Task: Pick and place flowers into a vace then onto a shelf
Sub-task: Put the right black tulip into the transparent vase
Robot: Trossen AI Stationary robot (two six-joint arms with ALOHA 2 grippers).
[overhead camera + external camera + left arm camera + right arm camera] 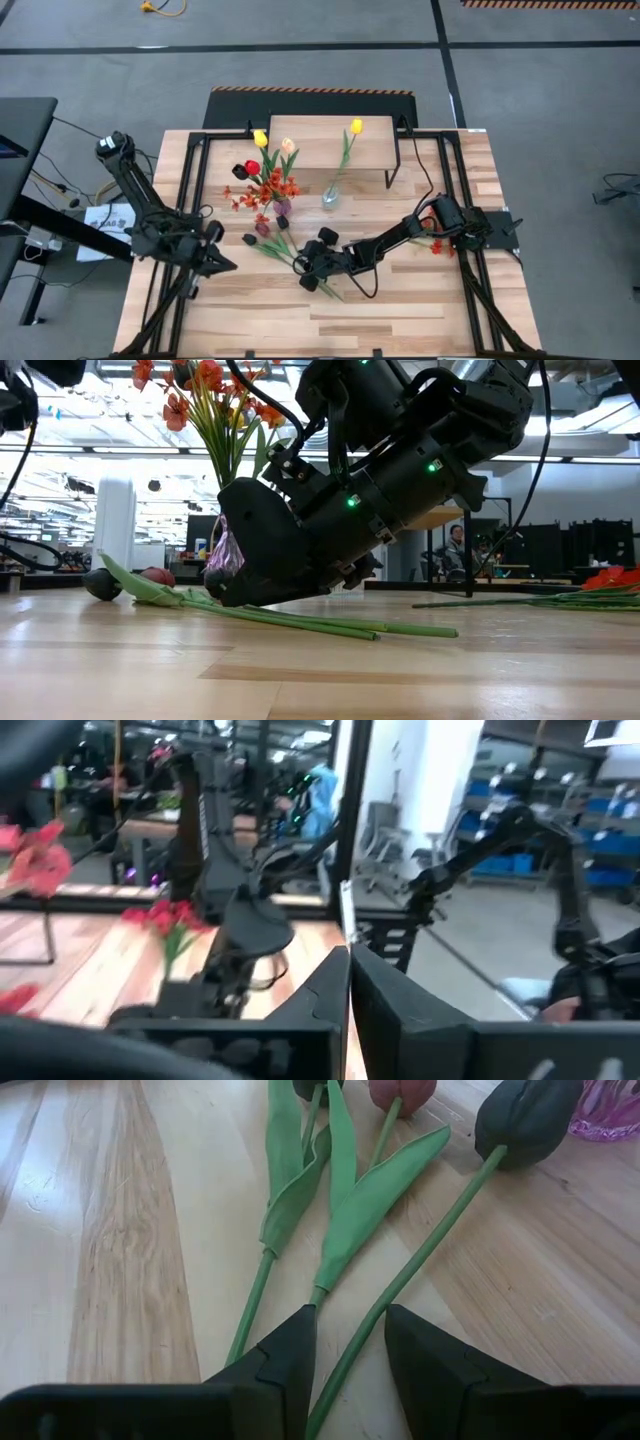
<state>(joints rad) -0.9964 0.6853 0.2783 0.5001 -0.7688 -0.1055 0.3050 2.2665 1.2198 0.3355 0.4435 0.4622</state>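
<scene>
The right gripper (pixel 312 268) lay low over the table (pixel 400 320), its two fingers (pixel 285 1355) parted on either side of a green stem (pixel 420 1265) that ran up to a dark tulip (pixel 527 1118); the stem sat in the gap, and no firm pinch could be made out; two more loose tulips (pixel 262 240) rested just beside it, leaves fanned on the wood; the step in hand appeared to be the pick-up of one flower for a vase. The clear vase (pixel 330 198) stood in front of the shelf (pixel 330 140), holding a single yellow tulip (pixel 355 127); a purple vase (pixel 282 208) nearby carried a fuller bunch (pixel 265 175); further red blooms (pixel 436 245) lay by the right arm's base. The left gripper (pixel 222 264) waited at the table's left side, fingers pressed together and empty. The next move seemed to call for the fingers closing squarely on that one stem alone, then a lift clear of its neighbours before the swing towards a vase; both vases had yet to reach the shelf.
</scene>
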